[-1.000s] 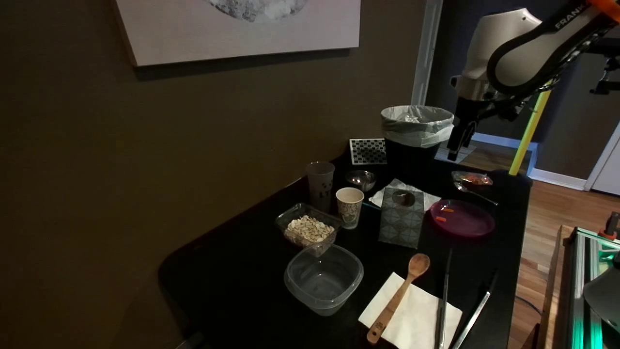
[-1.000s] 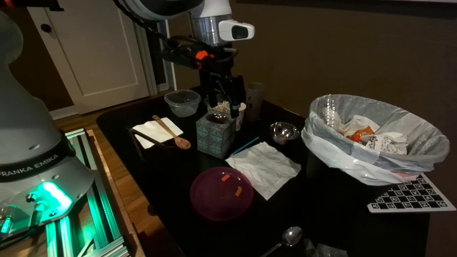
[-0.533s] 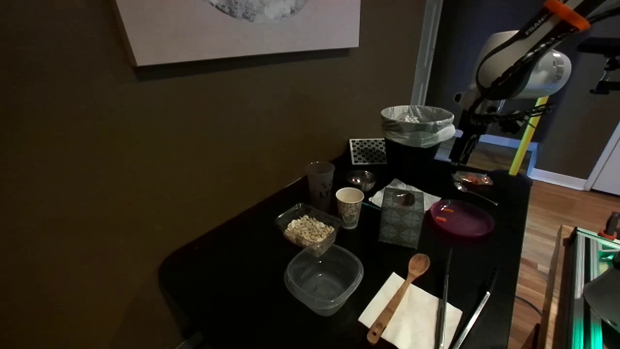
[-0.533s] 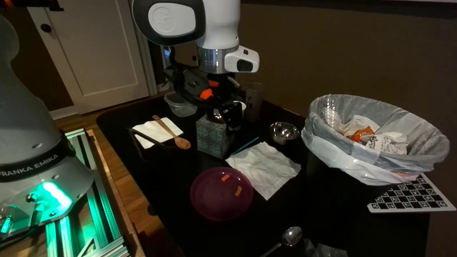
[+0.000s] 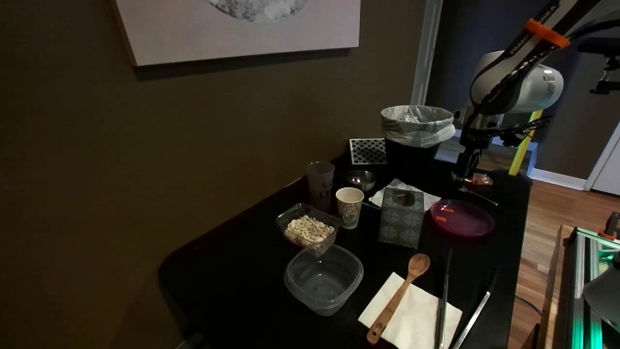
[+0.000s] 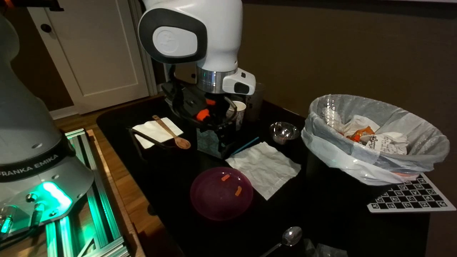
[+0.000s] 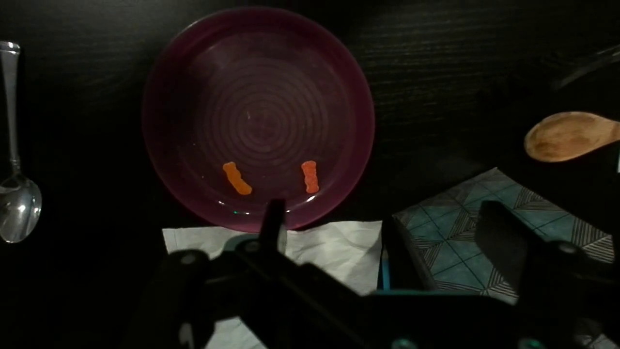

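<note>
Black two-finger gripper [image 7: 386, 218] hovers, fingers [image 7: 501, 232] spread wide, near round purple plate [image 7: 264, 121] bearing two orange gummies [image 7: 310, 177]. No contact with teal-grey patterned cardboard tissue box [image 7: 457, 242].

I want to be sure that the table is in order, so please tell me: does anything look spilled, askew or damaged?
Nothing looks spilled or damaged: the box stands upright and the oats lie inside their tub. Only the napkin by the plate looks slightly odd, as it is wrinkled.
</note>
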Controlling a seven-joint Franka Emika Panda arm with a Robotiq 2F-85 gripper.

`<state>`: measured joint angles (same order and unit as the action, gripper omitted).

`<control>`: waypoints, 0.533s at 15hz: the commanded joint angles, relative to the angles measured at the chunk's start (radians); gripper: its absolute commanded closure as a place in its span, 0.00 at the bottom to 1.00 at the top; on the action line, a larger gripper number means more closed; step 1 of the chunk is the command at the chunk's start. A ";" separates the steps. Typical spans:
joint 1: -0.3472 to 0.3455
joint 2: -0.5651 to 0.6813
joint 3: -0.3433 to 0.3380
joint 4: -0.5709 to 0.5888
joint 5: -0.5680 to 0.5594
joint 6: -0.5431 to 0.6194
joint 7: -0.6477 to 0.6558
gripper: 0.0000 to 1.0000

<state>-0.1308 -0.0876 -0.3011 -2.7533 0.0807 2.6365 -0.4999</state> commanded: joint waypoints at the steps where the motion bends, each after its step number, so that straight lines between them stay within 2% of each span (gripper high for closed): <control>1: -0.018 -0.001 0.019 0.000 0.001 -0.002 0.000 0.00; 6: -0.018 -0.001 0.019 0.001 0.001 -0.002 0.000 0.00; 8: -0.021 0.030 0.010 0.008 0.029 -0.004 -0.041 0.00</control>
<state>-0.1336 -0.0873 -0.2974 -2.7515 0.0807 2.6365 -0.4997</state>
